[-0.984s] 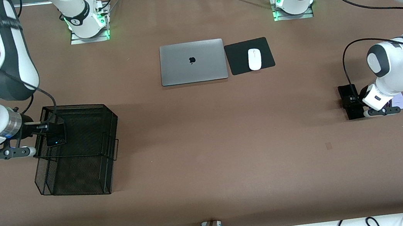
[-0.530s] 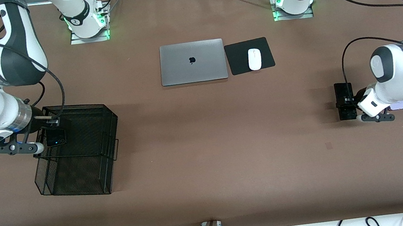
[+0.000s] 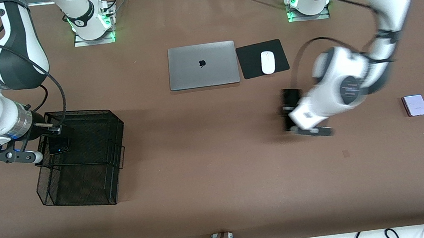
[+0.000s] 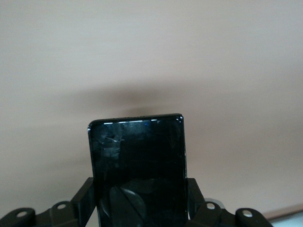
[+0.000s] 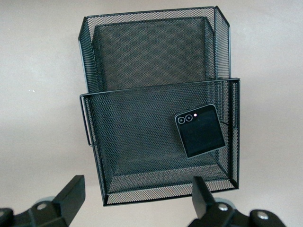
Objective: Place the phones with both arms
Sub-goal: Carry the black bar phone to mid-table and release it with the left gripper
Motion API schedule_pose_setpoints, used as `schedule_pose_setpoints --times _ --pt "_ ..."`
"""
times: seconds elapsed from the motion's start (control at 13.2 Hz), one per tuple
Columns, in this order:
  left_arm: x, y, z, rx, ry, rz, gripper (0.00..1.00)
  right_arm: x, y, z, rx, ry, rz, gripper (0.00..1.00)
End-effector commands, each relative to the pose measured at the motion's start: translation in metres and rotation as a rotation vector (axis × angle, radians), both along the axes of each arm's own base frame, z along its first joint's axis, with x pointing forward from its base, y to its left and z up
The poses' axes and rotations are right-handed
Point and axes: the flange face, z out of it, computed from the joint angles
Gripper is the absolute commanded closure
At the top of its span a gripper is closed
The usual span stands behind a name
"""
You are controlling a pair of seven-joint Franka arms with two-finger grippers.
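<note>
The left claw (image 3: 292, 118) is clamped on the long slim black phone (image 4: 137, 170), up over the counter (image 3: 218, 167). The right claw (image 5: 135, 198) hangs spread apart over the mesh basket (image 3: 81, 181), where the folded black phone (image 5: 200, 130) lies. The lilac phone (image 3: 415, 105) rests toward the left arm's end.

Open table ahead of you.
Only the mesh basket (image 3: 78, 161), laptop (image 3: 202, 65), mouse and lilac phone stand in your way.

Black mesh basket (image 3: 90, 159), lilac phone (image 3: 415, 105)
</note>
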Motion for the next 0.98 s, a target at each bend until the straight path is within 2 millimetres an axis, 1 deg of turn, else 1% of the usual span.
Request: schedule_pose_setpoints --times 0.0,0.08,0.15,0.23,0.3,0.38,0.45,0.61,0.68,0.76,0.83,0.91 --pt "-0.011 -0.068 -0.043 -0.062 -0.041 0.07 0.69 -0.001 -0.002 0.008 0.008 0.008 -0.009 0.0" --pt "-0.022 -0.094 -0.058 -0.087 -0.052 0.109 0.69 -0.001 -0.003 0.007 0.008 0.009 -0.009 0.0" --pt "-0.034 -0.116 -0.067 -0.103 -0.058 0.149 0.68 -0.001 -0.003 0.006 0.009 0.015 -0.012 0.0" --pt "-0.043 -0.129 -0.068 -0.099 -0.052 0.167 0.44 -0.002 -0.004 0.007 0.009 0.02 -0.015 0.0" --pt "-0.043 -0.129 -0.068 -0.094 -0.047 0.179 0.0 -0.001 -0.007 0.008 0.011 0.017 -0.012 0.0" --pt "-0.041 -0.121 -0.063 -0.085 -0.043 0.184 0.0 -0.002 -0.006 0.006 0.011 0.023 -0.006 0.0" --pt "-0.038 -0.114 -0.048 -0.062 -0.039 0.18 0.0 -0.002 -0.006 0.005 0.011 0.023 -0.006 0.0" --pt "-0.013 -0.059 -0.001 0.023 -0.007 0.203 0.0 -0.001 -0.003 0.006 0.013 0.015 -0.003 0.0" --pt "-0.003 -0.026 0.023 0.064 0.011 0.221 0.0 -0.001 0.007 0.004 0.017 0.014 -0.003 0.0" --pt "0.005 0.014 0.039 0.102 0.045 0.237 0.0 -0.005 0.04 0.001 0.047 0.016 0.033 0.0" --pt "0.012 0.058 0.042 0.143 0.101 0.275 0.0 -0.003 0.072 -0.012 0.076 0.009 0.042 0.0" --pt "0.019 0.107 0.042 0.192 0.135 0.314 0.0 -0.004 0.111 -0.027 0.109 -0.002 0.024 0.0"
